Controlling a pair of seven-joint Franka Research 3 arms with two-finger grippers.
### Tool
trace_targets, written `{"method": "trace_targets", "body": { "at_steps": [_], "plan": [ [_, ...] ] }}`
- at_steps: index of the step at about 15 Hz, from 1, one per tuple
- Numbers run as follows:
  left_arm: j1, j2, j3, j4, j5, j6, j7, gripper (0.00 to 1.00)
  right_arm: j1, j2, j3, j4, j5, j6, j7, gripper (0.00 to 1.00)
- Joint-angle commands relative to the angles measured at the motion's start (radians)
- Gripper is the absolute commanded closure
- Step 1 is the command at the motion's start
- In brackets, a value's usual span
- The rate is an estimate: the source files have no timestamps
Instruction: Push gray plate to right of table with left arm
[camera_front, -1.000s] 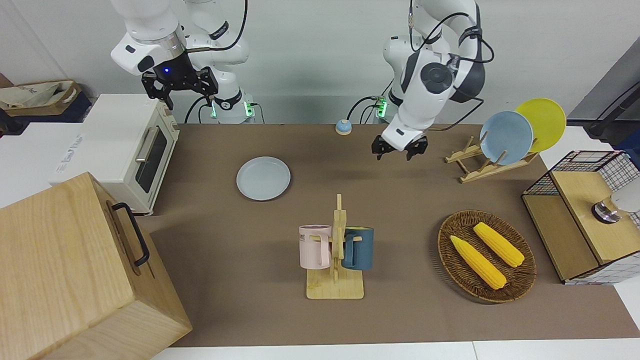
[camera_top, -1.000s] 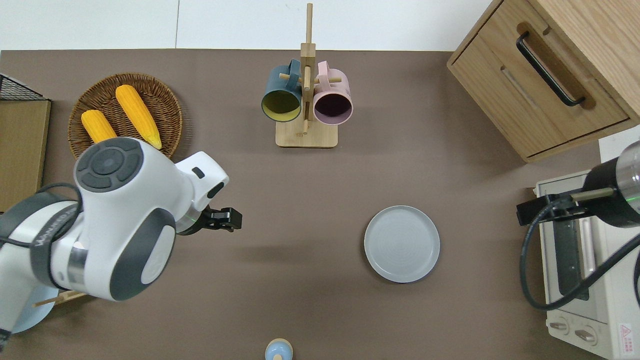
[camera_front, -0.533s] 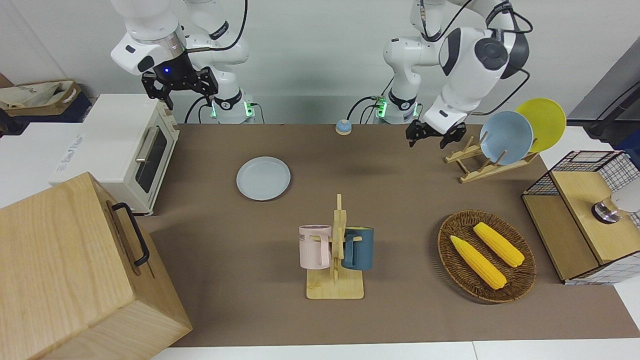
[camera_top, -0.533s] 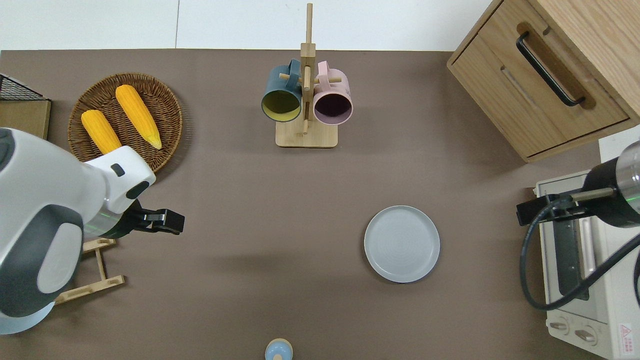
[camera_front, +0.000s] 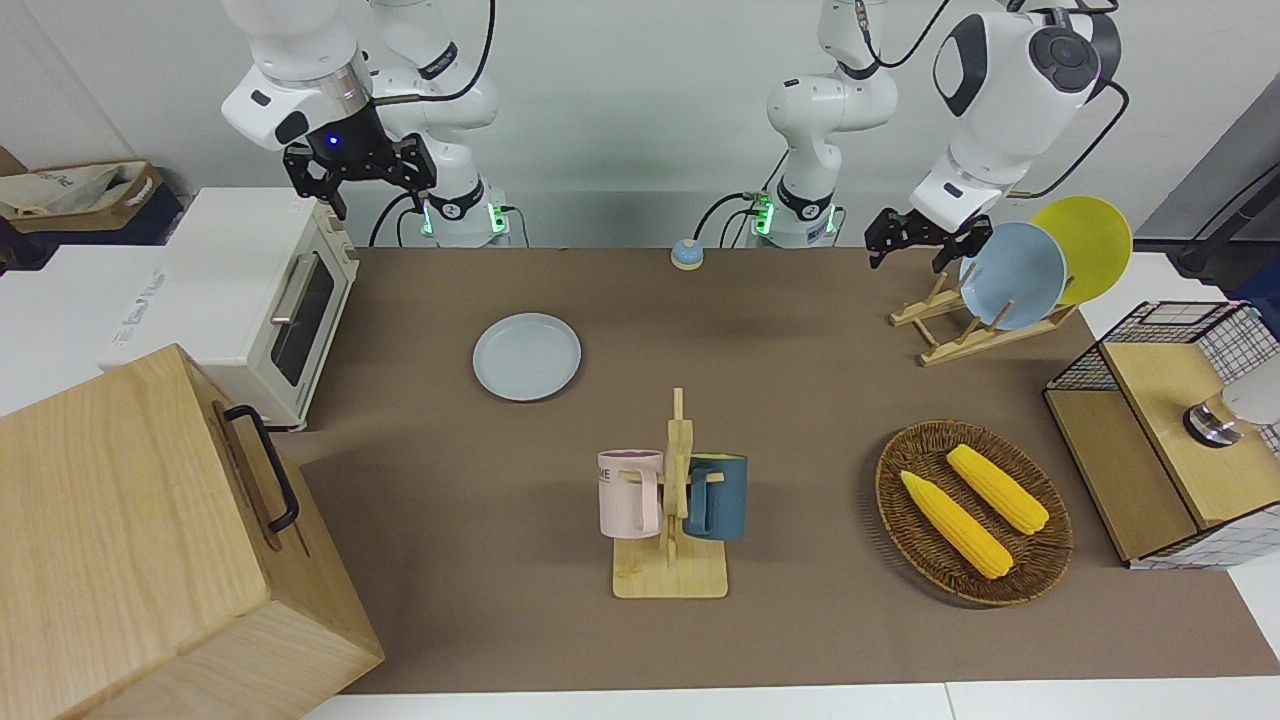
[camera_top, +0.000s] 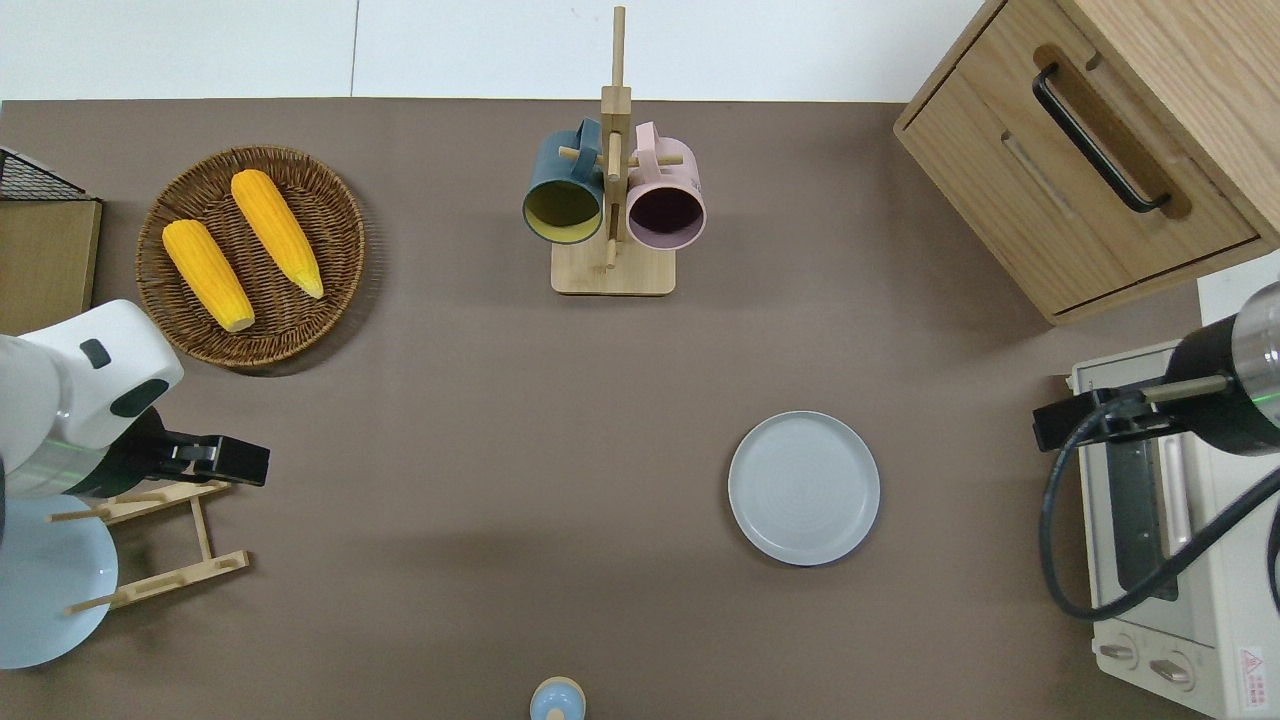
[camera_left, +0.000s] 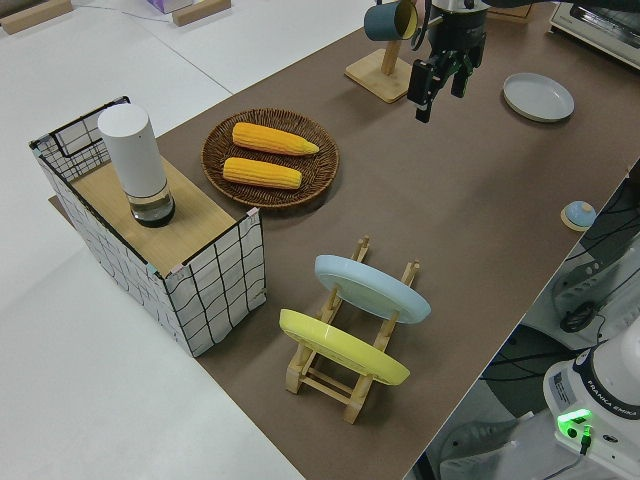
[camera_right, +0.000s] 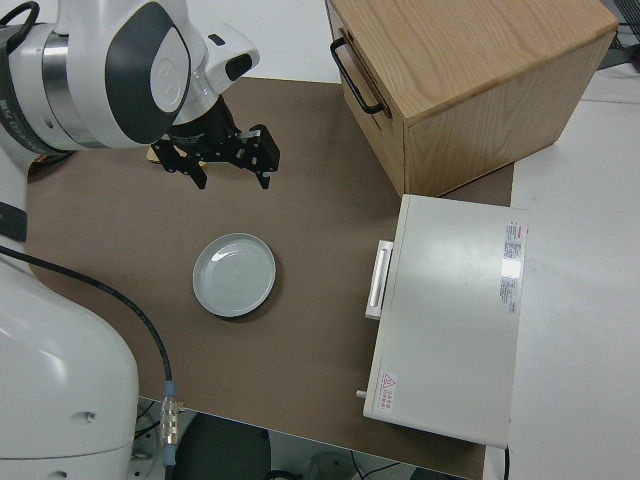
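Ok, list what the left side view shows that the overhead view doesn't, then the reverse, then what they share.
Left side view only: the white cylinder on the wire crate's shelf, and the yellow plate in the dish rack.
Overhead view only: the wooden cabinet with its black handle, and the pink mug.
Both: the gray plate, the wicker basket holding two corn cobs, and the left gripper, open and nowhere near the plate.

a: what do the arms look like?
b: the white jointed left arm (camera_front: 1000, 90) has dark gray round joint caps, a black cable and a small black two-finger left gripper (camera_front: 918, 238).
a: and the other?
b: the white right arm (camera_front: 300, 70) has a black wrist with a blue light; both bases glow green.
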Motion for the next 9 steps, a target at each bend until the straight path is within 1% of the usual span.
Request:
{"method": "trace_targets", "body": {
  "at_steps": [1, 5, 9],
  "plan": [
    [0.005, -0.025, 0.009, 0.049, 0.031, -0.055, 0.035, 0.01, -0.020, -0.002, 0.016, 0.009, 0.004, -0.016, 0.012, 0.017],
    [0.005, -0.025, 0.014, 0.072, 0.036, -0.059, 0.035, 0.01, -0.020, -0.002, 0.016, 0.009, 0.004, -0.016, 0.013, 0.017],
    [0.002, -0.025, 0.009, 0.080, 0.034, -0.058, 0.035, 0.01, -0.019, -0.002, 0.016, 0.009, 0.004, -0.016, 0.013, 0.017]
  ]
}}
